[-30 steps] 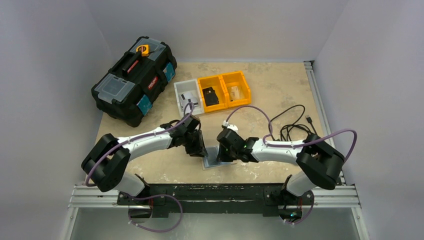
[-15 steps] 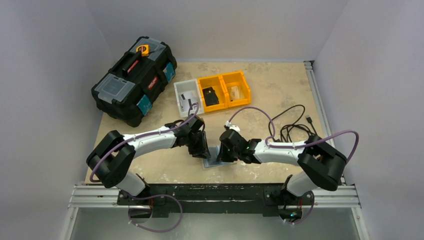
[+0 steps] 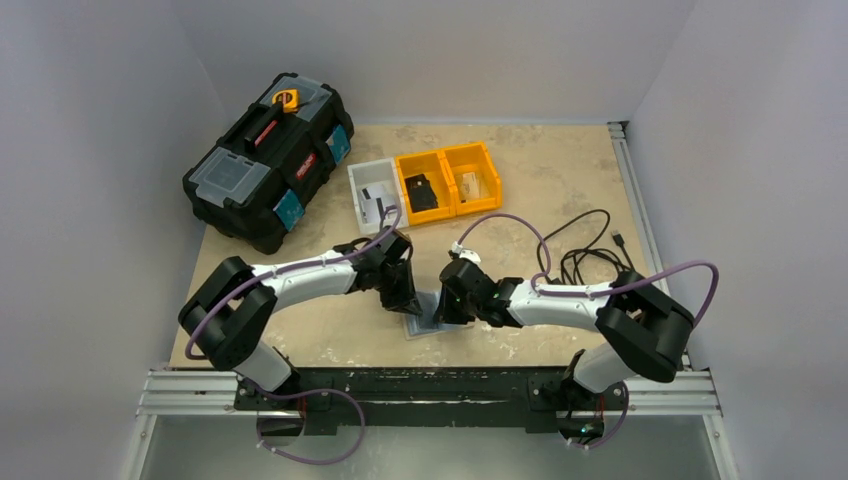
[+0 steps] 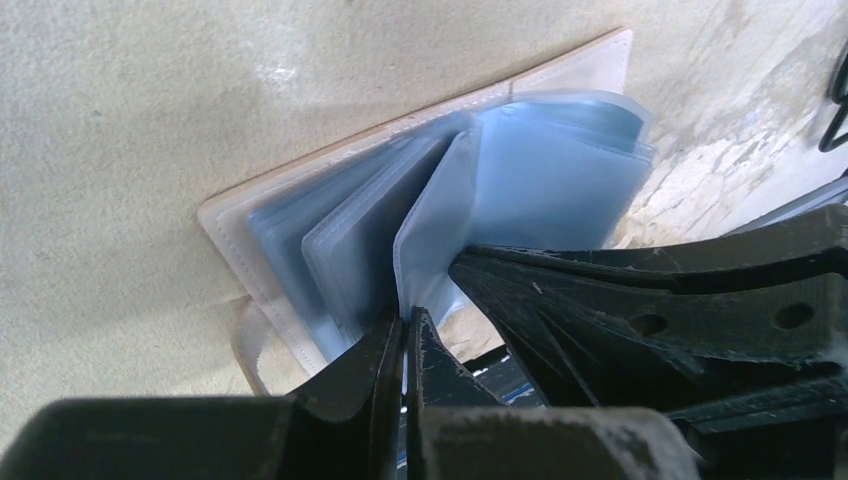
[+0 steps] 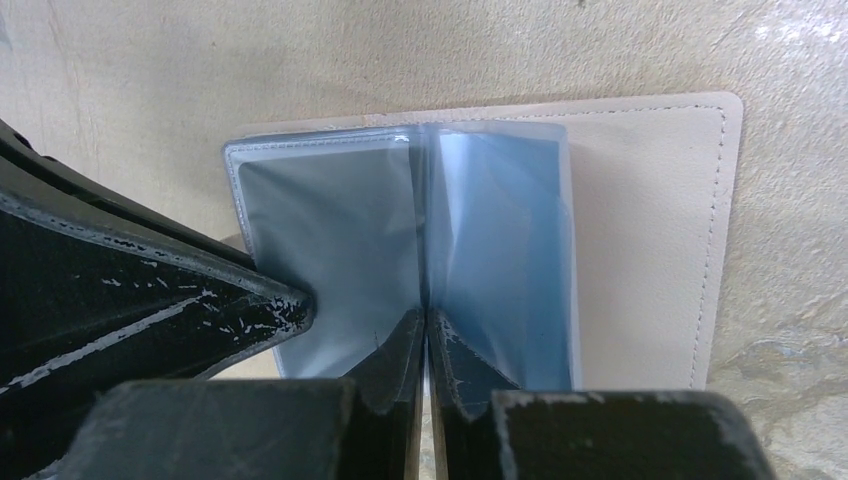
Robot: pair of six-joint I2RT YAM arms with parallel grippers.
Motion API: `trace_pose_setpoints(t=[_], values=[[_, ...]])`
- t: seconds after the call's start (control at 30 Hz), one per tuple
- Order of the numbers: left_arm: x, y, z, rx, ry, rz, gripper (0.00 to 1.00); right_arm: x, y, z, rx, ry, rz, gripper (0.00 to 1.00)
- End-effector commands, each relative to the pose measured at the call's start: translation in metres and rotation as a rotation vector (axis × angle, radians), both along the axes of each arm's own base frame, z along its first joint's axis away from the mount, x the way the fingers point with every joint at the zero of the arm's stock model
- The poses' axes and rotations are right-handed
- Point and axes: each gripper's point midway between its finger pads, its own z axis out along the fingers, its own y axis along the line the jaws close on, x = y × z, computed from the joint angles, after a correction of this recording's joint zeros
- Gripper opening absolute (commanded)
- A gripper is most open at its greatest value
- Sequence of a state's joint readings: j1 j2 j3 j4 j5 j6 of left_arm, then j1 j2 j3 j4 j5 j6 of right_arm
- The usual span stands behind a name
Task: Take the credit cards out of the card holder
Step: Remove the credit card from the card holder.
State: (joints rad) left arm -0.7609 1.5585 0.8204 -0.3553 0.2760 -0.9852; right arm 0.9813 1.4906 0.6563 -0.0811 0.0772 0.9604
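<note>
The card holder (image 3: 424,323) lies open on the table between my two grippers, near the front edge. Its cover is pale beige (image 5: 650,230) and it holds several translucent blue plastic sleeves (image 4: 560,160). My left gripper (image 4: 405,322) is shut on the edge of one sleeve, which stands upright; it also shows in the top view (image 3: 408,303). My right gripper (image 5: 427,322) is shut on sleeves near the spine; in the top view (image 3: 445,308) it sits just right of the left one. I cannot make out any credit cards; they are hidden if inside the sleeves.
A black toolbox (image 3: 268,160) stands at the back left. A grey bin (image 3: 372,192) and two yellow bins (image 3: 447,178) stand at the back middle. A black cable (image 3: 590,250) lies coiled at the right.
My left gripper has moved a little to the right, closer onto the holder. My right gripper has barely moved. The holder stays in place.
</note>
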Motion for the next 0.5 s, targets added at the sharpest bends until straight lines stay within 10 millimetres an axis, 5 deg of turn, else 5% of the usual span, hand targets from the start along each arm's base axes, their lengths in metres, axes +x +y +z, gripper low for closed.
trace_pose_setpoints(t=[0.0,0.3,0.47], values=[[0.011,-0.008,0.017,-0.008,-0.060,-0.004,0.00,-0.018,-0.014,-0.006,-0.068,0.047,0.047,0.10],[0.003,0.034,0.038,0.157,-0.140,-0.099,0.00,0.003,-0.002,0.082,0.040,-0.098,0.036,0.36],[-0.002,0.029,0.044,0.136,-0.128,-0.148,0.00,0.007,-0.008,0.092,0.025,-0.129,0.022,0.38]])
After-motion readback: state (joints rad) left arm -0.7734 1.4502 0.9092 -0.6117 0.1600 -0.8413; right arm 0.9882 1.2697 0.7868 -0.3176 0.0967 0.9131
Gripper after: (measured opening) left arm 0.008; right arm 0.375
